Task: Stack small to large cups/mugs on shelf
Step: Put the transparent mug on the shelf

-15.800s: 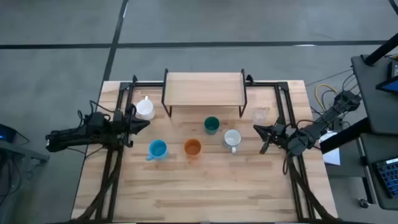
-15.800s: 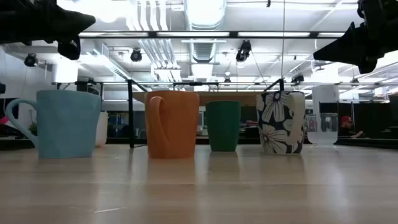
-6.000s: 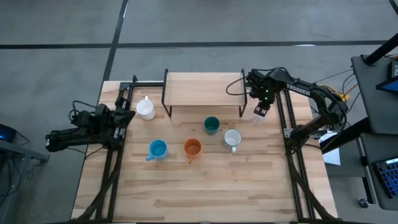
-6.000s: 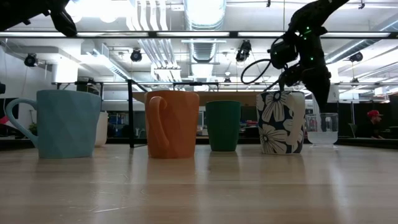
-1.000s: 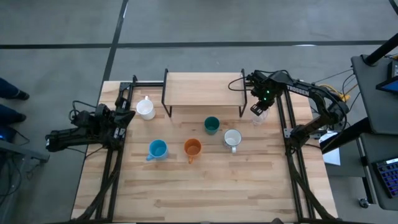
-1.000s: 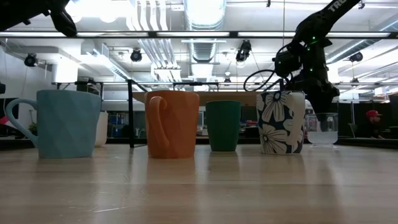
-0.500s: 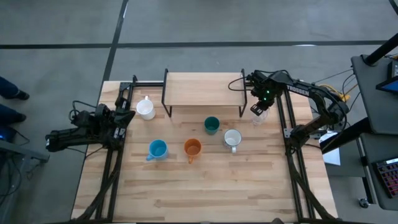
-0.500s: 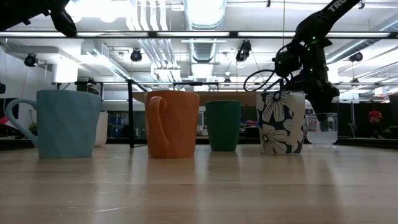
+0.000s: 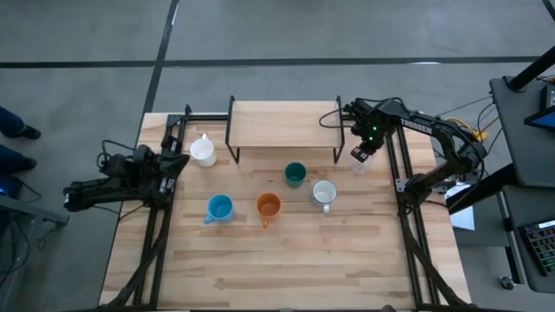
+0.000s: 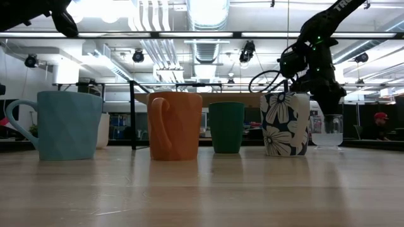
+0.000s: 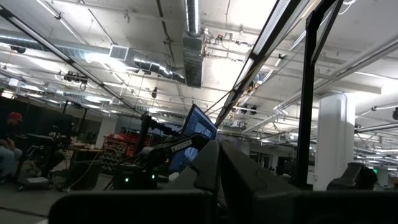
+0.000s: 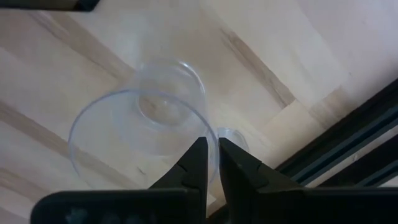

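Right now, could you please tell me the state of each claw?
Left claw: closed, empty, waiting at the table's left edge.
Right claw: closed on the clear glass's rim, beside the shelf.

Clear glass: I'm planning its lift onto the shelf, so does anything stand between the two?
Nothing visible does. The right pincer pinches the clear glass rim, just off the shelf's right end; the shelf top is bare.

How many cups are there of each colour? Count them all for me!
White ceramic mugs: 2, a plain one and a flower-patterned one
Light blue mug: 1
Orange mug: 1
Dark teal-green cup: 1
Clear glass cup: 1
Total: 6
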